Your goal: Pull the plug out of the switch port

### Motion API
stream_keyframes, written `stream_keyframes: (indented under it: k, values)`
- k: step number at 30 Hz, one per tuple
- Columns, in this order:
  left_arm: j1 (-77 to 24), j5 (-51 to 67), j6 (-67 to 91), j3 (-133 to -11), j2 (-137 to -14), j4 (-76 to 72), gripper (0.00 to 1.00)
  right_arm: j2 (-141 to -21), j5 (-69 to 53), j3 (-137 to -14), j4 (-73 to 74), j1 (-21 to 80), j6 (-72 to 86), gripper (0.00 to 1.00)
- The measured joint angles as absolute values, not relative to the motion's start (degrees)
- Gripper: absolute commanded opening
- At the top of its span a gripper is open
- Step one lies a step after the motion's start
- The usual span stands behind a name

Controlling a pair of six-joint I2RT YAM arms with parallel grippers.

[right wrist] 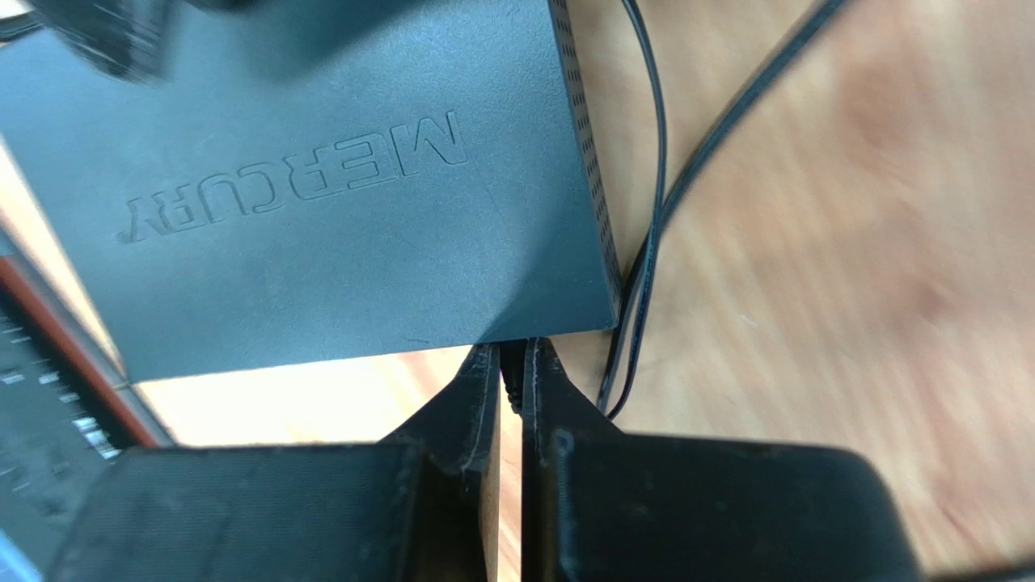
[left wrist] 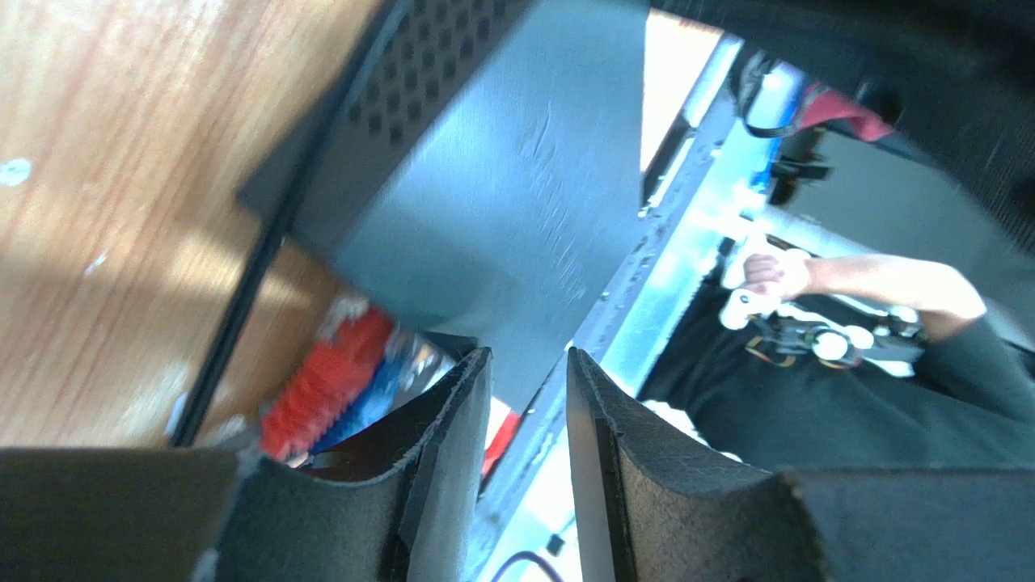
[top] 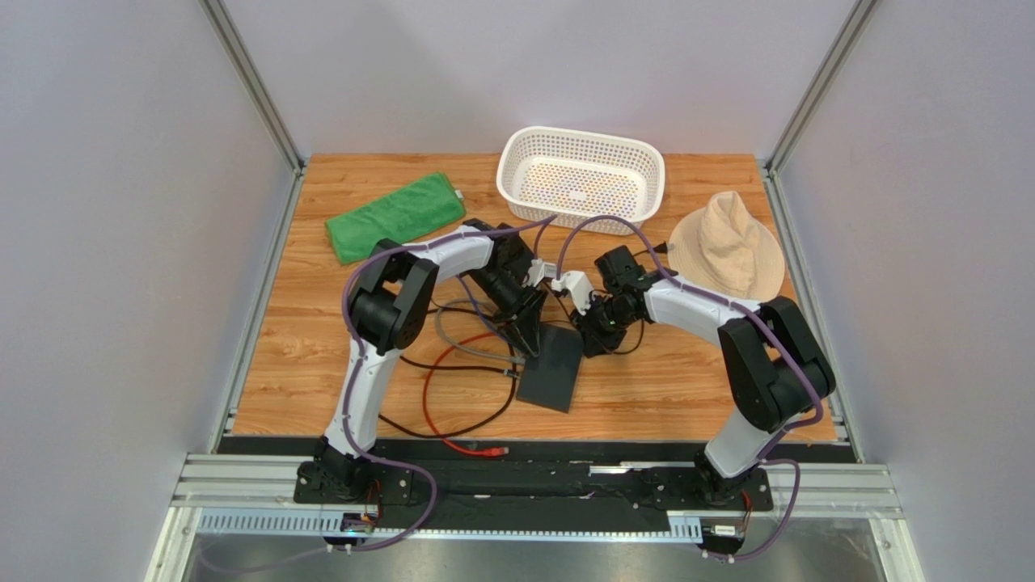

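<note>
Fingertips of the right gripper [right wrist: 510,354] are drawn together to a thin slit just beside one corner of the switch [right wrist: 328,206]. A small dark bit sits at the tips; whether it is pinched cannot be told. A thin black cord [right wrist: 650,230] runs along the perforated side of the switch and loops back close to those tips.

The switch top carries the raised word "MERCURY", which reads upside down in the right wrist view. No other writing is legible.

The left gripper [left wrist: 526,364] holds its jaws a narrow gap apart and grips nothing. One corner of the switch lies beyond that gap. Beside the neighbouring edge of the switch sits the plug [left wrist: 326,386], with a red ribbed boot. Its seating in a port is blurred and cannot be judged.

The switch lies flat on the wooden table [top: 304,364], between the two grippers. A red cable [top: 428,386] curves from its left side toward the arm bases and ends in a loose red connector [top: 486,451]. Well beyond the switch stand a white basket [top: 581,148], a green cloth [top: 395,216] and a beige hat [top: 727,246].
</note>
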State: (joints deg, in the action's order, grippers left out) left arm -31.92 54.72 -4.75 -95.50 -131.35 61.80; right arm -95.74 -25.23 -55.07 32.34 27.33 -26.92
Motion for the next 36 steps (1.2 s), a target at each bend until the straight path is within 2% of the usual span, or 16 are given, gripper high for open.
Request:
stream_keyframes:
  k: [4, 9, 14, 17, 20, 21, 27, 36]
  values:
    - [-32.51, 52.53, -5.69, -95.50, -130.28, 61.67, 0.38, -95.13, -22.74, -54.70, 31.48, 27.29, -26.76, 0.00]
    - [-33.34, 48.97, -6.81, -95.29, -127.72, 60.71, 0.39, -95.15, -22.61, -54.72, 31.40, 27.22, -26.63, 0.00]
    - [-32.16, 47.40, -3.68, -85.52, -114.32, 49.19, 0.34, -96.36, -22.04, -56.38, 31.68, 26.46, -26.24, 0.00]
    - [-30.74, 47.13, 1.93, -78.11, -104.55, 42.41, 0.27, -99.04, -22.15, -59.46, 32.12, 26.11, -25.15, 0.00]
    - [-30.06, 47.59, 7.60, -74.70, -102.80, 35.99, 0.11, -102.10, -22.52, -63.24, 32.12, 26.06, -23.24, 0.00]
    - [-30.13, 47.81, 9.87, -73.23, -103.79, 32.95, 0.00, -102.78, -22.74, -64.07, 32.03, 26.06, -22.65, 0.00]
    - [-30.61, 47.90, 16.88, -70.74, -112.22, 27.31, 0.00, -104.36, -24.25, -66.85, 32.80, 26.06, -19.07, 0.00]
    - [-30.57, 48.01, 21.50, -73.78, -117.19, 26.28, 0.00, -106.08, -25.28, -67.70, 33.91, 26.04, -17.04, 0.00]
